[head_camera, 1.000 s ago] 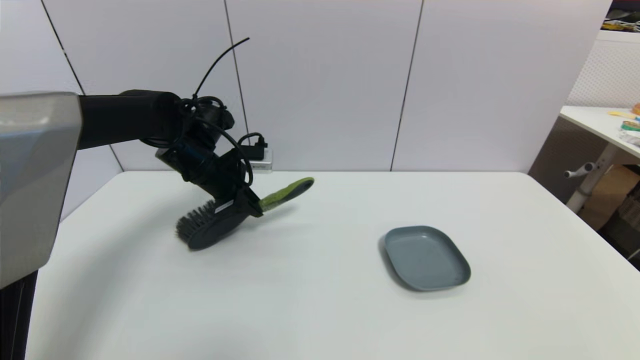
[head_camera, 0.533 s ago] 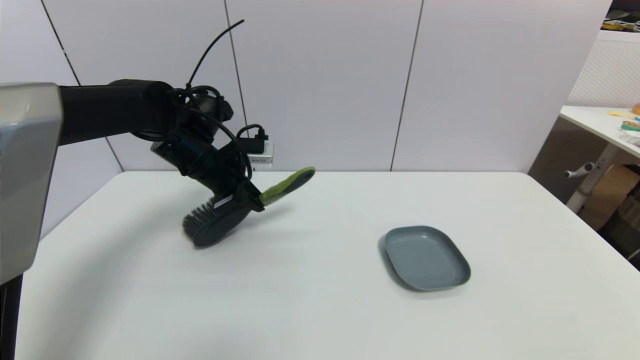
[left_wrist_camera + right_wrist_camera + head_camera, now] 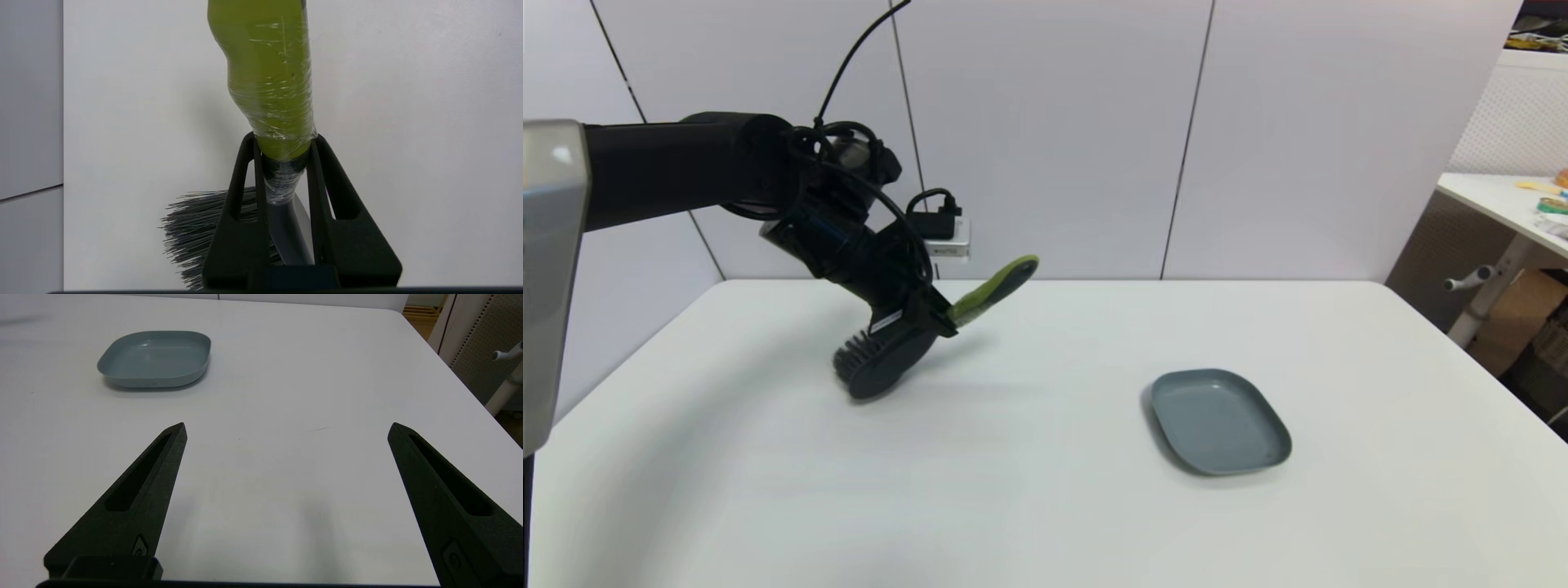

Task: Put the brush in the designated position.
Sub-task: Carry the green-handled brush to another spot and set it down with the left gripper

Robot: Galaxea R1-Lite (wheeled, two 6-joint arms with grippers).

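From the head camera I see my left tool (image 3: 929,317) clamped on the brush (image 3: 907,347) at the neck where the dark head meets the lime-green handle, holding it tilted above the white surface (image 3: 1029,490), head low and handle pointing up toward the back wall. The grey tray (image 3: 1218,421) sits on the surface well apart from the brush, toward my right, and nothing lies between the two. A small white box with a black plug (image 3: 943,237) is mounted on my left arm near the wrist. On the left wrist camera the fingers (image 3: 239,192) pinch the brush (image 3: 269,81) neck, clear film wrapped round the handle, bristles fanning out to one side; I can read no writing. On the right wrist camera my right tool (image 3: 286,430) hangs spread wide and empty over bare surface, near the tray (image 3: 155,359).
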